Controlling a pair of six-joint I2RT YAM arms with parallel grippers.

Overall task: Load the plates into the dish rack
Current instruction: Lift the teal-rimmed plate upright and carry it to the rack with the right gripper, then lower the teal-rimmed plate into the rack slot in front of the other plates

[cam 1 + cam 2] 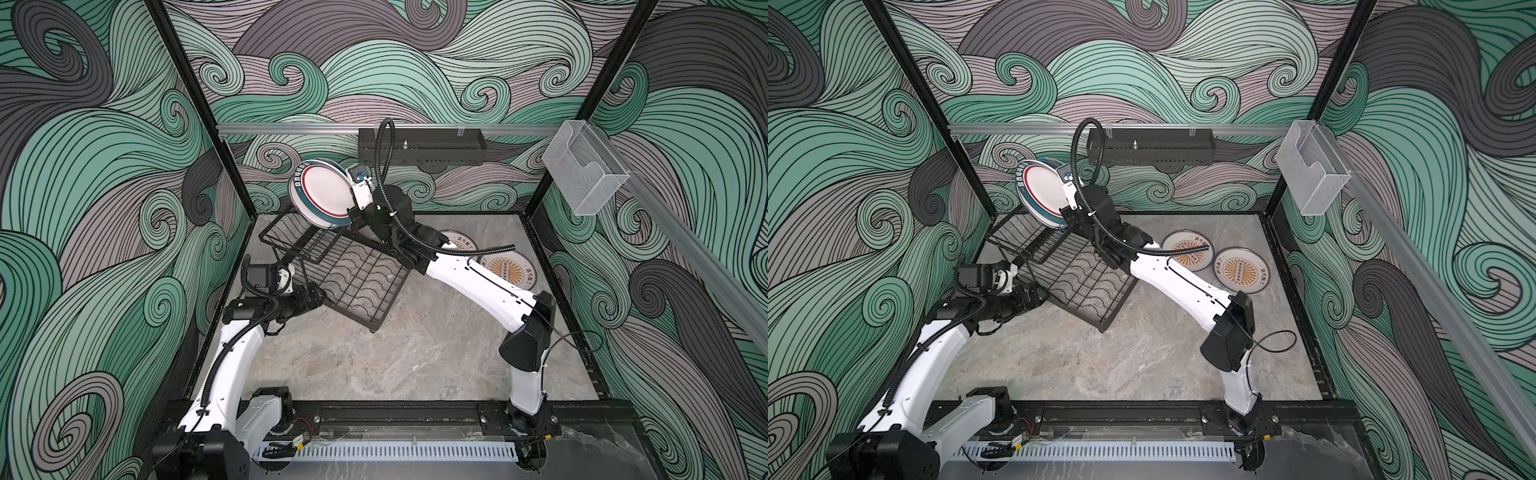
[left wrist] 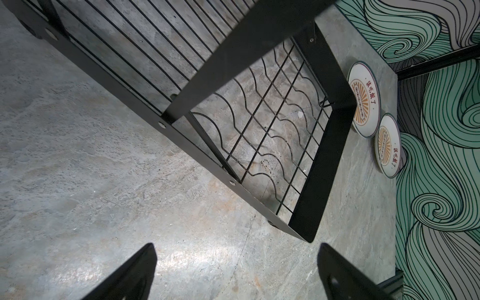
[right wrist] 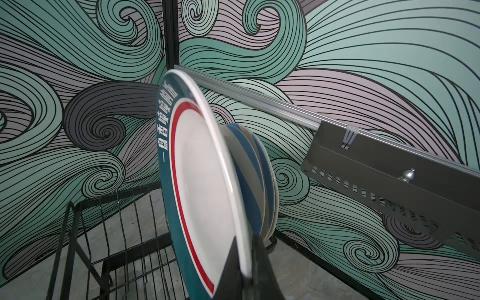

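The right gripper (image 3: 246,270) is closed tight on the lower rim of a teal plate (image 3: 205,187), with one finger on its face and one on its back. The plate stands on edge, rising straight up from the fingers. It has a white centre, a thin red ring and a wide teal rim with white characters. Beyond it stand striped plates (image 3: 249,176), blue and cream, in the rack.

In both top views the plate is in the air, and under the gripper is the rack (image 1: 357,274), black wire with a raised basket and a base of wavy slots.

Two sunburst plates (image 1: 1240,270), white with orange rays and red characters, lie flat on the table (image 1: 1100,365) behind this gripper, beside its arm.

The left gripper (image 2: 237,265) is wide open and holds nothing. The rack's corner is just ahead of its fingers.
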